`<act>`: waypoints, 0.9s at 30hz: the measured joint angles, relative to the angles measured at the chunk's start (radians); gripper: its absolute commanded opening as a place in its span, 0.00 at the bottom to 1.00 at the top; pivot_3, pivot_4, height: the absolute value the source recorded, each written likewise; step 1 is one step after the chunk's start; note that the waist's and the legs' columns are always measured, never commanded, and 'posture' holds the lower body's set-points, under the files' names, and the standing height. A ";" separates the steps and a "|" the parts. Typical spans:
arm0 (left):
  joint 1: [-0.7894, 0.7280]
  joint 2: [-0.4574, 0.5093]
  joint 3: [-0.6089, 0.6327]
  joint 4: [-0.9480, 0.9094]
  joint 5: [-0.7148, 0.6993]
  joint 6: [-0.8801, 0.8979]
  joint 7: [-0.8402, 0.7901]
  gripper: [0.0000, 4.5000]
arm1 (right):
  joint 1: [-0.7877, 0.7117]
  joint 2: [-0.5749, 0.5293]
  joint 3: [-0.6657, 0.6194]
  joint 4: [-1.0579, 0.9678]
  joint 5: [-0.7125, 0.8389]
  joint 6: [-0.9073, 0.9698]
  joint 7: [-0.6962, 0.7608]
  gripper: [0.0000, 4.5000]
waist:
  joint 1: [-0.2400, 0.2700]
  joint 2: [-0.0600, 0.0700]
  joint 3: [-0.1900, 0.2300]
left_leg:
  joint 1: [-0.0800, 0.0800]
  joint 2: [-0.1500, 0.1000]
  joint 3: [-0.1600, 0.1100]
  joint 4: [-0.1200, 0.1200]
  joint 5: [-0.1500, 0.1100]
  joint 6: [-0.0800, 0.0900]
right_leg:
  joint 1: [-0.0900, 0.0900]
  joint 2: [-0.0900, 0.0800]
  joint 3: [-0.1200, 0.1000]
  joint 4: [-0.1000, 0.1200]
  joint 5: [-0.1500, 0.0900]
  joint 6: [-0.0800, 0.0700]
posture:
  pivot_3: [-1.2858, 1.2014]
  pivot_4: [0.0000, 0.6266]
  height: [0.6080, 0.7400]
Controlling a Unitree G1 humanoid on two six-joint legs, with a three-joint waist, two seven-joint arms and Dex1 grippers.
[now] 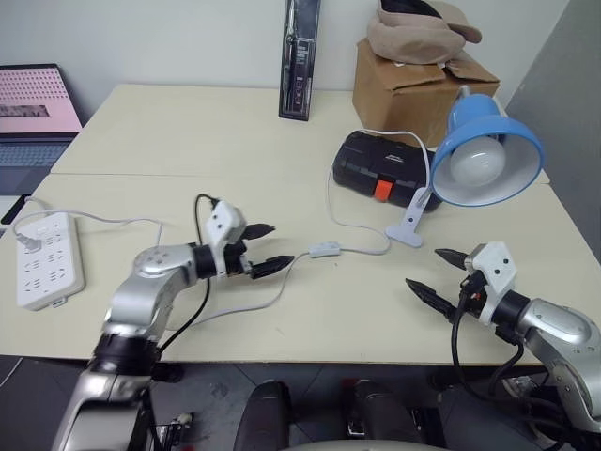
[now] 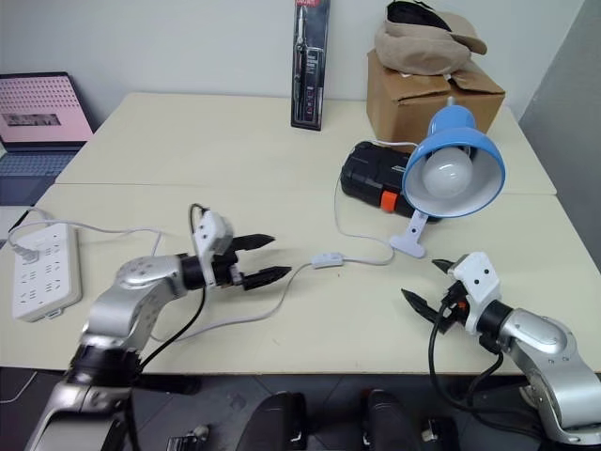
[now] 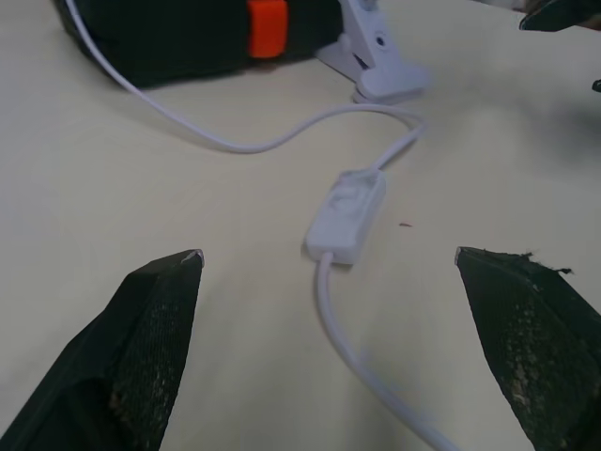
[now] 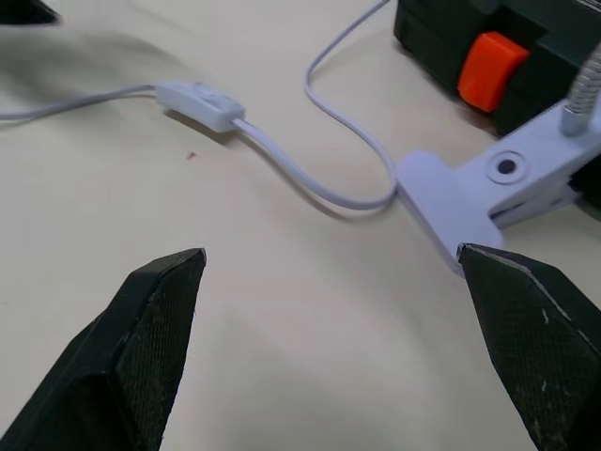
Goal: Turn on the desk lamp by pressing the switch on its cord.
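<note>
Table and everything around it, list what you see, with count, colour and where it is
lamp: one, blue shade, white bulb and clip; far right of table
cord: one, white; winds from clip across table centre
switch: one, white; on cord, table centre
case: one, black with orange latch; behind the clip
box: one, brown cardboard; far right corner
cloth: one, beige; on the box
package: one, black, tall; against the wall
power strip: one, white; left edge
laptop: one, pink screen; off the table's left
table: one, cream
left gripper: black fingers open, just left of the switch
right gripper: black fingers open, below the clip
</note>
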 measured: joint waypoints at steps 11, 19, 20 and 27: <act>-0.215 -0.126 -0.103 0.402 0.112 -0.118 -0.152 1.00 | 0.042 -0.001 0.040 -0.188 0.020 0.150 -0.072 1.00 | -0.003 -0.001 0.000 | -0.002 0.000 -0.002 0.001 0.000 0.000 | -0.001 0.001 -0.001 0.000 0.000 0.000 | 0.52 0.24 1.00; -0.271 -0.139 -0.103 0.509 0.152 -0.155 -0.208 0.74 | 0.035 0.004 0.040 -0.212 0.038 0.197 -0.111 1.00 | -0.003 -0.001 0.000 | -0.002 0.000 -0.002 0.001 0.000 0.000 | -0.001 0.001 -0.001 0.000 0.000 0.000 | 0.52 0.24 1.00; -0.273 -0.141 -0.103 0.513 0.158 -0.157 -0.212 0.72 | 0.033 0.005 0.040 -0.212 0.040 0.202 -0.113 1.00 | -0.003 -0.001 0.000 | -0.002 0.000 -0.002 0.001 0.000 0.000 | -0.001 0.001 -0.001 0.000 0.000 0.000 | 0.52 0.24 1.00; -0.281 -0.169 -0.105 0.542 0.208 -0.221 -0.211 0.39 | 0.018 0.006 0.039 -0.219 0.064 0.213 -0.129 1.00 | -0.003 -0.002 0.000 | -0.003 0.000 -0.002 0.001 0.000 0.000 | -0.001 0.001 -0.001 0.000 0.000 0.000 | 0.52 0.24 1.00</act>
